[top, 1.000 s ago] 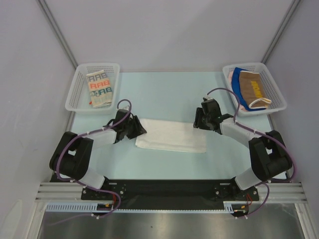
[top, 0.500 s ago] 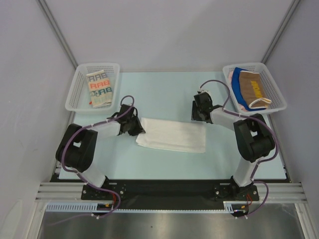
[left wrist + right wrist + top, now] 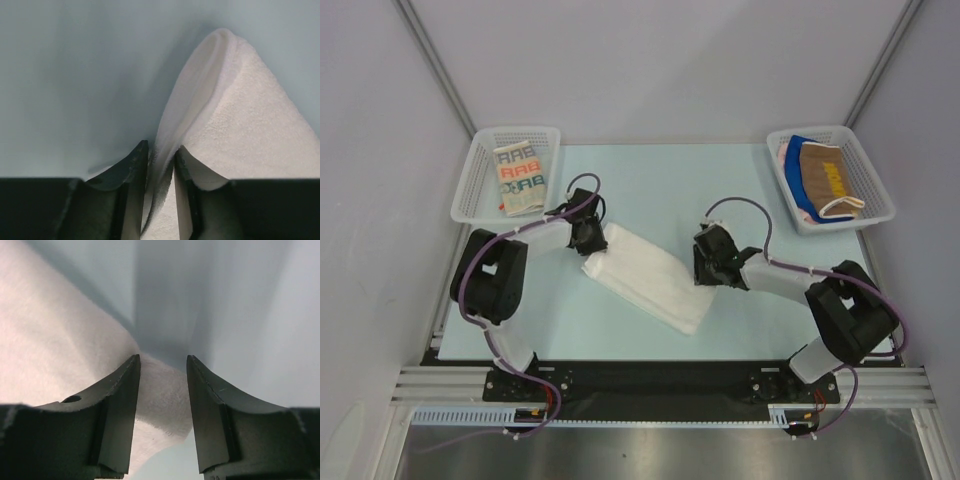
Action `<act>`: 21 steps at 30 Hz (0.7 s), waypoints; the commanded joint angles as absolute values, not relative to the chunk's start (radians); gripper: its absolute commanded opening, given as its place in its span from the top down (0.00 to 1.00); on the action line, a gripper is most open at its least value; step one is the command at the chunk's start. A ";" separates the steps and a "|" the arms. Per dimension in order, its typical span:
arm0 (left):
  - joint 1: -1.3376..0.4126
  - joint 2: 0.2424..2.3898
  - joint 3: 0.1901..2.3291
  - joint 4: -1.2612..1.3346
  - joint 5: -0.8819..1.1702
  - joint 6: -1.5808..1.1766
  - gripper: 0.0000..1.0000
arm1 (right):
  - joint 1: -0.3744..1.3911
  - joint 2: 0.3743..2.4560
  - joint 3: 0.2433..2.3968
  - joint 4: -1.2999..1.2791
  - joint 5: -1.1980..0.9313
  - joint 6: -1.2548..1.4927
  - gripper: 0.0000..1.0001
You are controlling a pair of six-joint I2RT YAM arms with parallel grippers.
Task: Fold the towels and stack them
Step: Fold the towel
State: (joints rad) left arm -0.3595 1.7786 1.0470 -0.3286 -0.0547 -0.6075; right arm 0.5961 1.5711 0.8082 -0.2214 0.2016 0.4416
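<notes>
A folded white towel (image 3: 645, 275) lies slantwise on the pale blue table, running from far left to near right. My left gripper (image 3: 590, 237) is at its far left corner. In the left wrist view the left gripper (image 3: 161, 155) is shut on a raised fold of the white towel (image 3: 250, 125). My right gripper (image 3: 705, 262) sits at the towel's right edge. The right wrist view shows the right gripper (image 3: 163, 365) open, with a corner of the white towel (image 3: 50, 340) lying between its fingers, reaching the right one.
A white mesh basket (image 3: 470, 190) at the far left holds a folded cream towel with letters (image 3: 523, 178). Another white mesh basket (image 3: 875, 175) at the far right holds a brown towel (image 3: 825, 180) on top of blue (image 3: 807, 143) and pink cloth.
The white towel has swung from lying across the table to a slant. The left gripper moved farther away with its corner; the right gripper moved nearer and to the left.
</notes>
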 commanded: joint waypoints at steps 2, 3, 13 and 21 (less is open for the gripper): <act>-0.353 1.822 1.120 -0.406 -0.186 -0.520 0.61 | 0.738 1.471 0.759 -0.262 0.160 0.560 0.53; -0.353 1.830 1.133 -0.410 -0.195 -0.512 0.59 | 0.805 1.459 0.743 -0.261 0.152 0.574 0.53; -0.351 1.884 1.265 -0.466 -0.181 -0.454 0.46 | 1.103 1.391 0.743 -0.145 0.014 0.693 0.52; -0.338 1.852 1.442 -0.575 -0.189 -0.448 0.32 | 0.901 1.361 0.796 -0.204 -0.037 0.585 0.45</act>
